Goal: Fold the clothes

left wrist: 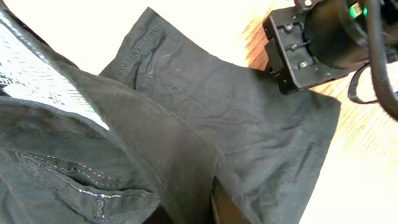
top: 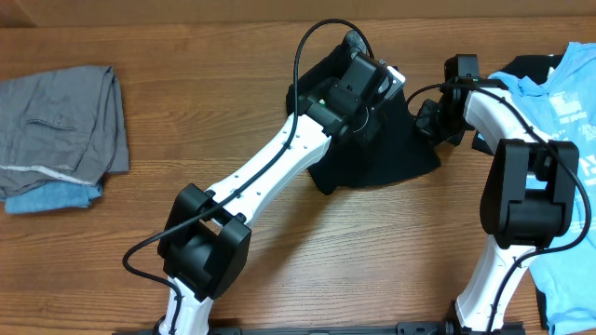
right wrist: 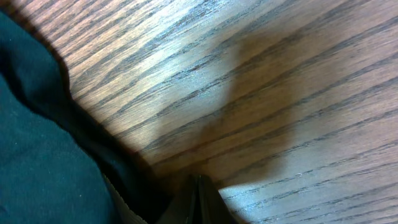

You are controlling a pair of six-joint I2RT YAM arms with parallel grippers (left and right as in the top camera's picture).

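The black shorts point(top: 386, 154) lie at the top centre of the wooden table. My left gripper point(top: 365, 91) is over their upper part and shut on a fold of them. In the left wrist view the black cloth point(left wrist: 249, 112) drapes over the fingers point(left wrist: 208, 208), and the pale grey inner waistband point(left wrist: 43, 87) shows at the left. My right gripper point(top: 430, 121) is at the shorts' right edge. Its fingers point(right wrist: 200, 196) are pressed together on bare wood, with dark cloth point(right wrist: 43, 162) just to their left. A light blue printed T-shirt point(top: 573, 102) lies at the right.
A folded grey piece point(top: 60, 121) on top of a blue piece point(top: 51, 197) lies at the table's left. The right arm's body point(left wrist: 311, 43) shows close in the left wrist view. Bare wood point(top: 372, 251) lies in front of the shorts.
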